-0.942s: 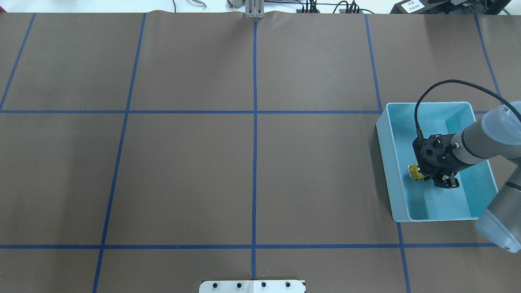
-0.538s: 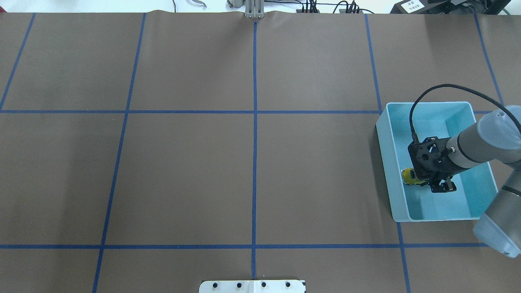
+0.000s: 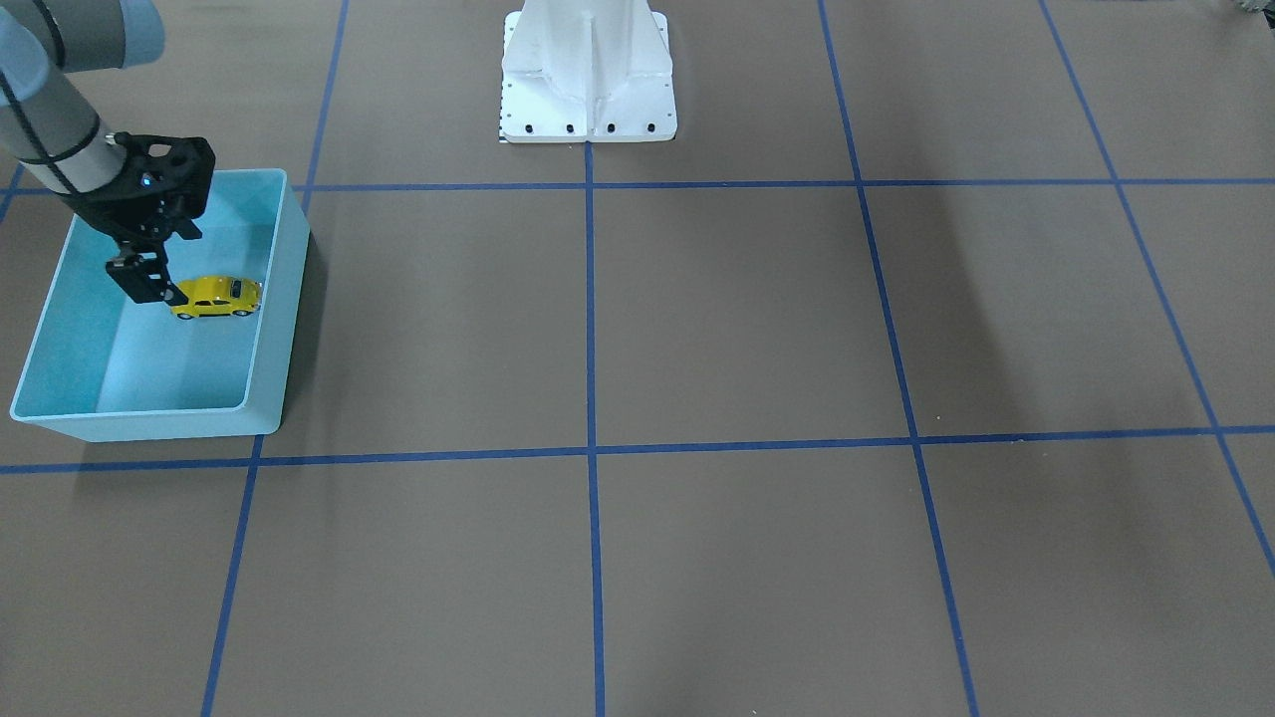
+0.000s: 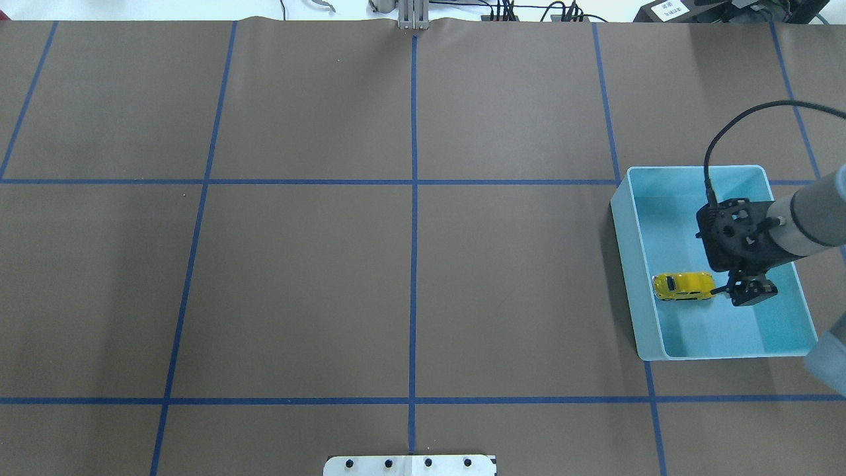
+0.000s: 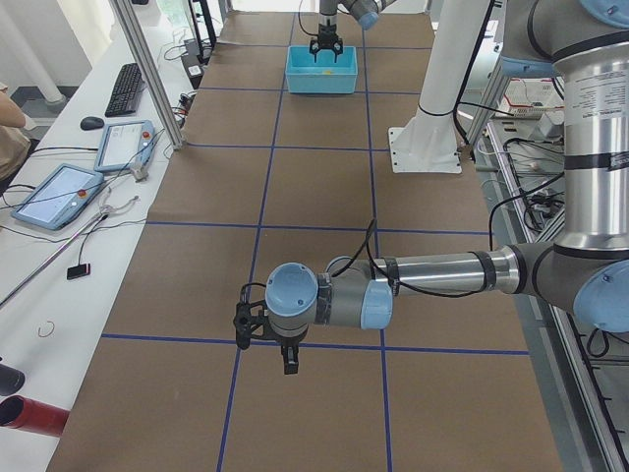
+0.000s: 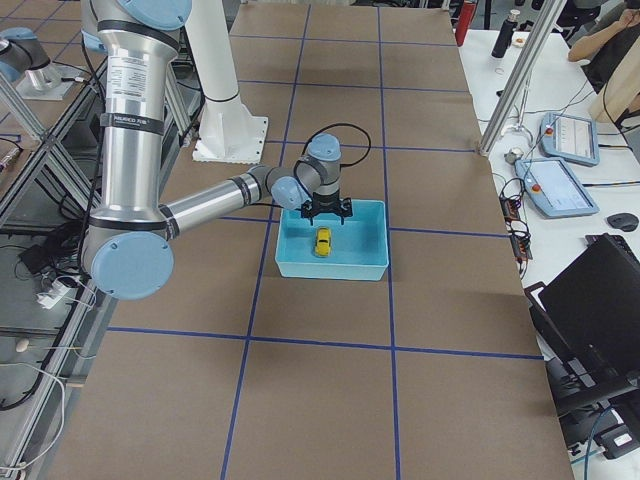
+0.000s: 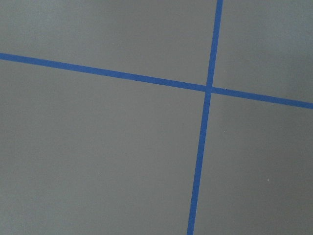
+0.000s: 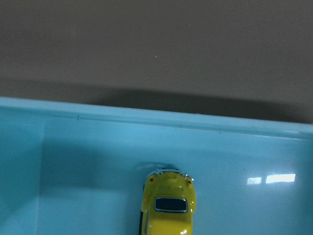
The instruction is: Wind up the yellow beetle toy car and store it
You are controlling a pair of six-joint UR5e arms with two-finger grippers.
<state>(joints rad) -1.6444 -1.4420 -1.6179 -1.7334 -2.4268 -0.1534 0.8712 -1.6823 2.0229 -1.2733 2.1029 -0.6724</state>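
The yellow beetle toy car (image 4: 684,286) sits on its wheels on the floor of the light blue bin (image 4: 624,218), close to the wall nearest the middle of the tabletop (image 4: 297,277), with a strip of bare bin floor between them in the right wrist view. The right end effector (image 4: 750,294) is rising above the bin and the car, its fingers spread and holding nothing. Storing looks done, so the risks lie in getting the arm out. If the spring holds any wind, the car may roll by itself and bump a wall, though the walls look tall enough to keep it in. The black cable arching over the far rim could brush the bin and drag it if the wrist swings wide. The left end effector (image 5: 267,339) hovers over bare tabletop well away from the bin; it shows only in the side view, its fingers spread.
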